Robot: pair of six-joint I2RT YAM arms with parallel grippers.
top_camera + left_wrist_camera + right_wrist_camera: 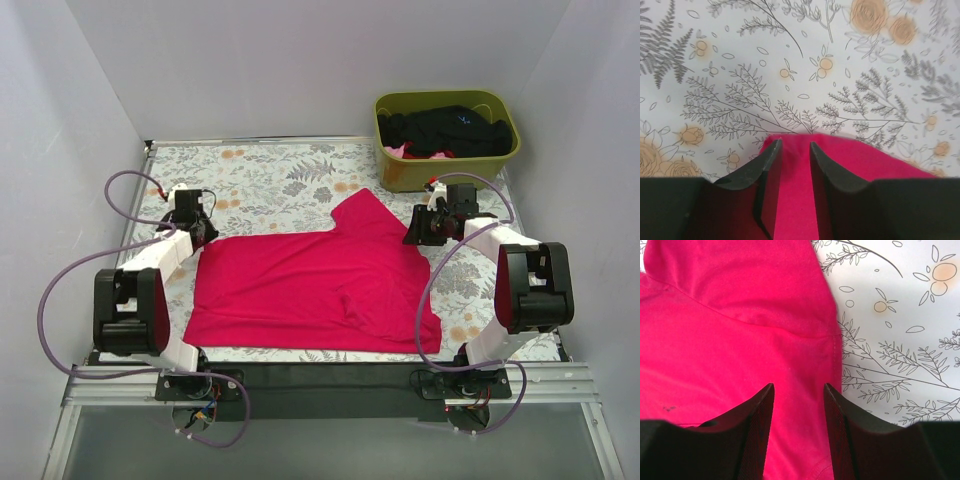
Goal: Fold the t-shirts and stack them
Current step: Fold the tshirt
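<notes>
The crimson-red t-shirt lies spread flat on the floral table cover, one sleeve pointing toward the far right. My left gripper sits at the shirt's far left corner. In the left wrist view its jaws stand apart over that corner of the red cloth. My right gripper is at the shirt's right edge just below the sleeve. In the right wrist view it is open over the red cloth beside the side seam. Black shirts lie in the bin.
An olive-green bin stands at the far right corner, holding black garments and a bit of pink cloth. White walls close in the table on three sides. A black strip runs along the near edge between the arm bases.
</notes>
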